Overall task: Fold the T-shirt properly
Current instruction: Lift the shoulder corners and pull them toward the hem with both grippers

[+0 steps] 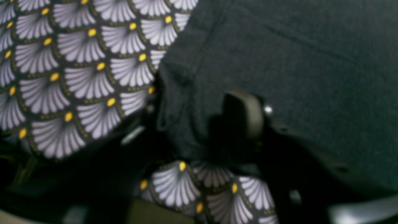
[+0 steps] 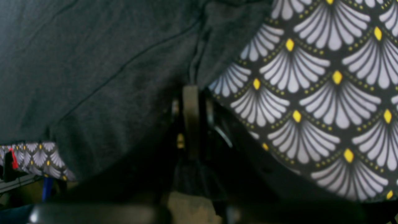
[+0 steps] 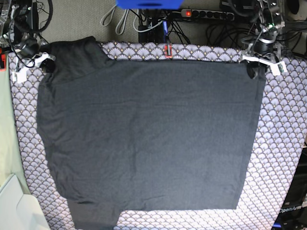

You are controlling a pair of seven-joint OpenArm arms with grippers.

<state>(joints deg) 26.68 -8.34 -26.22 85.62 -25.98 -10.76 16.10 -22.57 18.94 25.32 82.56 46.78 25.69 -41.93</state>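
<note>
The dark grey T-shirt [image 3: 144,134] lies spread flat, plain side up, on the scallop-patterned cloth [image 3: 283,143]. My left gripper [image 3: 254,71] sits at the shirt's far right corner. In the left wrist view one of its fingers [image 1: 242,113] rests on top of the bunched T-shirt [image 1: 295,62] edge, and the other is beside it, over the patterned cloth. My right gripper [image 3: 46,64] is at the far left sleeve. The right wrist view shows this gripper [image 2: 190,102] shut on a pinch of the T-shirt [image 2: 93,62], with the patterned cloth [image 2: 311,93] beside it.
Patterned cloth [image 1: 77,77] shows left of the shirt corner. Behind the table's back edge run cables and a power strip [image 3: 206,14], with a blue object [image 3: 148,4] at top centre. A white box [image 3: 14,206] stands at the near left.
</note>
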